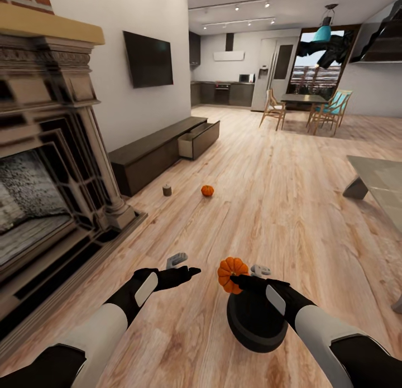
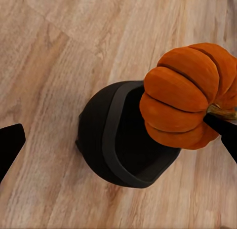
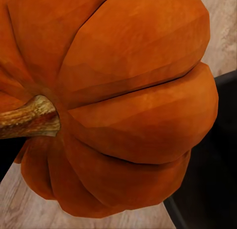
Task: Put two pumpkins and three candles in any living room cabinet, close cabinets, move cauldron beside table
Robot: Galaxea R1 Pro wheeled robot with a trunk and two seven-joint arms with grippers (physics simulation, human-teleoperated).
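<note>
Right pincer (image 1: 241, 280): closed on a pumpkin (image 1: 231, 274), gripped at the stem side and held tilted above the floor (image 1: 268, 198), just over the far left rim of the cauldron (image 1: 255, 321). In the right wrist view, pumpkin (image 3: 123, 105) seen close up, brown stem (image 3: 29, 118) pointing sideways, black cauldron edge (image 3: 217, 155) behind it. In the left wrist view, same pumpkin (image 2: 185, 95) overlapping the rim of the cauldron (image 2: 118, 135), which stands upright on the wooden floor with its oval mouth open.

Left pincer (image 1: 181, 268): open, fingers spread, nothing held, hovering above the floor to the left of the pumpkin and apart from it.

Second pumpkin (image 1: 207, 191): on the floor farther ahead, in front of the cabinet (image 1: 151, 153). Candle (image 1: 167, 190): upright on the floor just to its left, near the cabinet front.

Cabinet: along the left wall under a wall-mounted television (image 1: 148, 60), one drawer (image 1: 198, 140) at the far end pulled out, pale interior visible.

Table (image 1: 379, 187): at the right edge, partly cut off, well apart from the cauldron.

Fireplace (image 1: 50, 153): at the near left.
</note>
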